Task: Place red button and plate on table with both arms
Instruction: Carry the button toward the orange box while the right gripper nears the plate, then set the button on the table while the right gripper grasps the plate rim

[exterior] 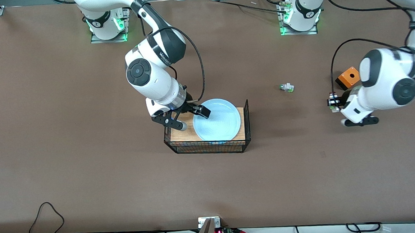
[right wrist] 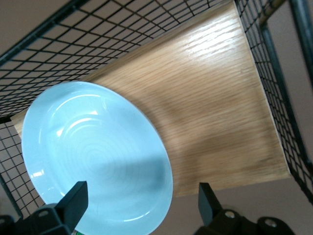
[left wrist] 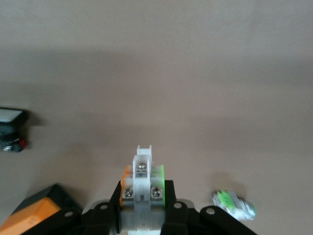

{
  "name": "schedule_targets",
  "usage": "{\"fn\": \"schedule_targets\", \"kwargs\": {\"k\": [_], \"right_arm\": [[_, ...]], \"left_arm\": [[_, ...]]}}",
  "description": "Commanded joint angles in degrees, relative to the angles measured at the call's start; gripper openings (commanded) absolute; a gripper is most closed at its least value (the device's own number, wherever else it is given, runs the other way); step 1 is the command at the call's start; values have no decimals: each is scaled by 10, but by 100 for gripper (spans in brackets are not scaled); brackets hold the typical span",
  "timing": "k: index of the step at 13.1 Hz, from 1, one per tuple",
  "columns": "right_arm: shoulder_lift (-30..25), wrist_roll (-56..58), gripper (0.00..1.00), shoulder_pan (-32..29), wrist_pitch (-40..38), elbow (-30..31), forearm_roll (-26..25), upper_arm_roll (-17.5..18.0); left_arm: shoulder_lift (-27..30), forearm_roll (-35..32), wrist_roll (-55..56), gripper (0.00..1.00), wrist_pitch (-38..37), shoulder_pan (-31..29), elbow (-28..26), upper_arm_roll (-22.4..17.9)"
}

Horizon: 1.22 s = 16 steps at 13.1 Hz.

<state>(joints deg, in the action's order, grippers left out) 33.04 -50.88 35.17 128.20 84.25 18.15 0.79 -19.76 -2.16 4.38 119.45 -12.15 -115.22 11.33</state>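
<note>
The pale blue plate (exterior: 219, 122) lies in a wire-mesh basket on a wood board and also shows in the right wrist view (right wrist: 93, 156). My right gripper (exterior: 190, 118) is open at the plate's rim, one finger over the plate and one outside it (right wrist: 142, 203). My left gripper (exterior: 334, 102) is over the brown table (exterior: 88, 174) at the left arm's end. It is shut on a small white switch with green and orange bits (left wrist: 143, 183), the red button; its cap is hidden.
A like switch with a green cap (exterior: 286, 87) lies on the table between the basket (exterior: 209, 146) and my left gripper, and also shows in the left wrist view (left wrist: 234, 204). An orange box (exterior: 348, 77) and a black white-capped switch (left wrist: 11, 128) are close to my left gripper.
</note>
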Motion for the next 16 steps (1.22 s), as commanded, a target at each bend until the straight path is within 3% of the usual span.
{"fn": "schedule_targets", "kwargs": {"k": [1, 4, 6, 7, 9, 12, 14, 16], "right_arm": [[33, -5, 100, 3, 32, -14, -28, -3], [43, -5, 100, 7, 37, -14, -48, -3], [43, -5, 86, 7, 37, -14, -56, -3], [43, -5, 78, 8, 37, -14, -57, -3], [41, -9, 63, 10, 37, -14, -57, -3], [40, -18, 36, 16, 38, -14, -56, -3], [40, -20, 0, 20, 39, -14, -57, -3], [39, -46, 0, 25, 39, -14, -56, -4]], "left_arm": [[21, -5, -12, 0, 126, -6, -104, 2], [-4, -5, -13, 0, 217, -6, -148, 1], [-31, -5, -48, 0, 258, -6, -158, 0], [-38, -5, -69, 10, 273, -13, -163, -1], [-29, -5, -74, 98, 262, -14, -160, -1], [22, -5, -64, 100, 171, -5, -122, 5], [25, -5, -65, 100, 33, -1, -19, 6], [24, -5, -62, 100, -51, -1, 55, 6]]}}
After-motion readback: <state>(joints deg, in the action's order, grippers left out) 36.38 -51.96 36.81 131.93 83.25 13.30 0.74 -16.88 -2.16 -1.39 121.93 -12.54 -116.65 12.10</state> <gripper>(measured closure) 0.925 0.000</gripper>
